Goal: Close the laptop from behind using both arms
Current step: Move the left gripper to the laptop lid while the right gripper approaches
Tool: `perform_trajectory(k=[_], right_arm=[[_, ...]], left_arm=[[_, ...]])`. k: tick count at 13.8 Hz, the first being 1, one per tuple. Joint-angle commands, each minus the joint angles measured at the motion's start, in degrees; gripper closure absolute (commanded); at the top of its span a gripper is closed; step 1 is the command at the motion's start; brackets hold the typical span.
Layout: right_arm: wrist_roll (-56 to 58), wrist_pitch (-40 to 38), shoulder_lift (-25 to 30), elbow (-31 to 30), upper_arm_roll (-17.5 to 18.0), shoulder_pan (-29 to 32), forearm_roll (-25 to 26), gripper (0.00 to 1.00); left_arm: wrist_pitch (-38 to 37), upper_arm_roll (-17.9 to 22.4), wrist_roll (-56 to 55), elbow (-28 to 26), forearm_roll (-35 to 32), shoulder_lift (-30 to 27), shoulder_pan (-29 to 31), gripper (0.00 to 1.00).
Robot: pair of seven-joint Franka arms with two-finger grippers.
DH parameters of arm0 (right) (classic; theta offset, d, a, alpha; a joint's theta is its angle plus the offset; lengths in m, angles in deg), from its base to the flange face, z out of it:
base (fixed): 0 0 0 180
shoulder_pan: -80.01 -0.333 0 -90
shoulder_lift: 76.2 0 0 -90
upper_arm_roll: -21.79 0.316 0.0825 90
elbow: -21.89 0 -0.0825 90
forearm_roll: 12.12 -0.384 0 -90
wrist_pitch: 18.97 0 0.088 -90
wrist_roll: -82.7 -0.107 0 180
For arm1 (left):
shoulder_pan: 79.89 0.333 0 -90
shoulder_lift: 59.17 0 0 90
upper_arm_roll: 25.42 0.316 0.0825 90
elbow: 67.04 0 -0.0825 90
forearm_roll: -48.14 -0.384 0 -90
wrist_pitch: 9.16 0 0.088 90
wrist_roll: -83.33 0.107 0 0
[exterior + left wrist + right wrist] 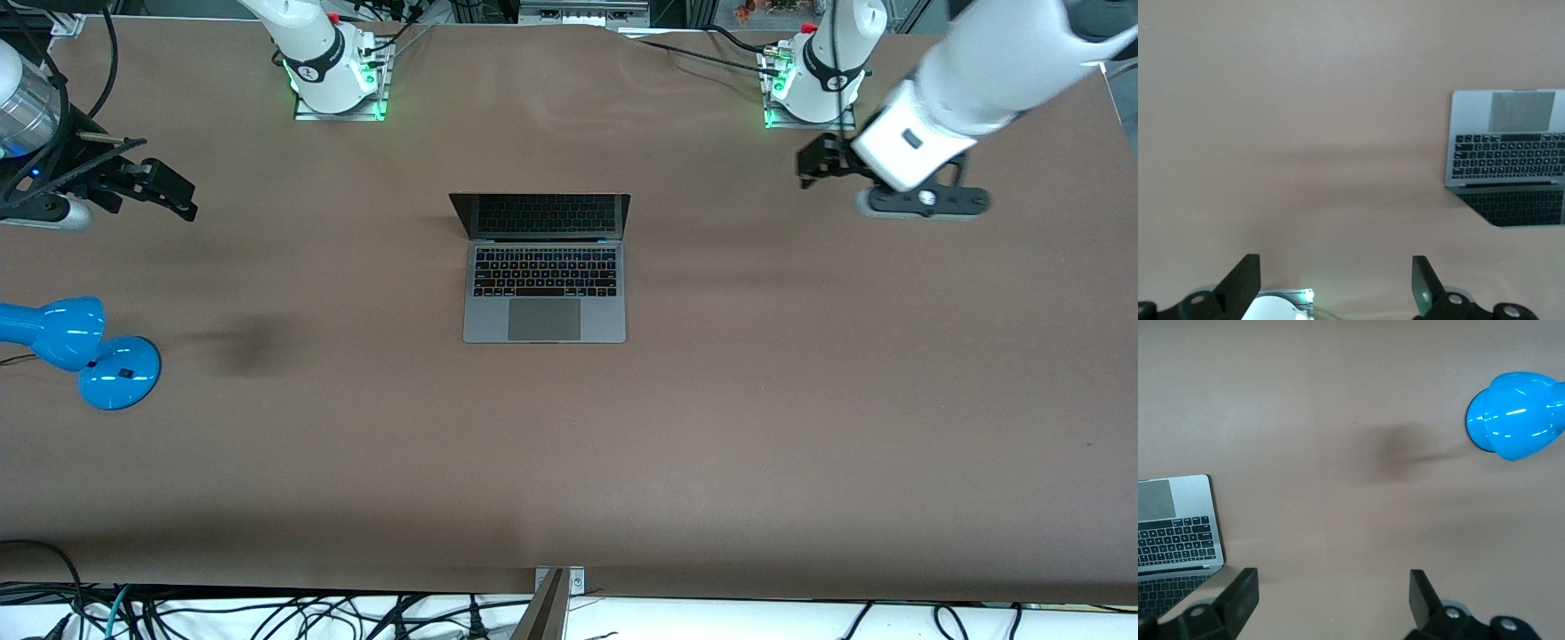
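**Claws wide and clear of the open laptop; closing not yet begun**

Claws first: the left claw (813, 164) hangs over bare table toward the left arm's end, well apart from the laptop; its wrist view shows both fingers (1239, 283) spread wide with nothing between them. The right claw (169, 191) hangs over the table at the right arm's end, above the lamp's side of the table, likewise spread wide and empty, as its own wrist view confirms (1331, 600).

Nearest the front camera lies open brown table (569, 462). Next, a blue desk lamp (80, 351) sits toward the right arm's end, well apart from the laptop. Farther on, at mid-table, stands the laptop (544, 293): base flat, keyboard and trackpad exposed, lid (540, 216) raised on the side toward the robot bases and leaning slightly back.

Handling judgement: the body looks like rigid metal, smooth and likely slippery; the screen side is fragile. The hinge should turn with light force, but an uneven push could slide or twist the base. Contact is best made on the lid's outer face near its top edge, one claw toward each corner, pressing evenly.

Count: one laptop, one lamp, two arms, two claws.
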Motion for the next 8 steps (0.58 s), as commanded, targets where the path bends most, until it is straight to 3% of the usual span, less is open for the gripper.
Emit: perform_trajectory(k=[1,8], right_arm=[[-0.2,-0.6,0.7,-0.1,0.1,0.1,-0.8,0.0],[1.9,-0.9,-1.9,-0.2,3.5,0.1,-0.9,0.0]], left_arm=[[-0.1,-5.1,-6.5,1.2,0.9,2.6,-0.1,0.0],[0.5,-16.4,-23.0,1.1,6.7,4.6,-0.3,0.0]])
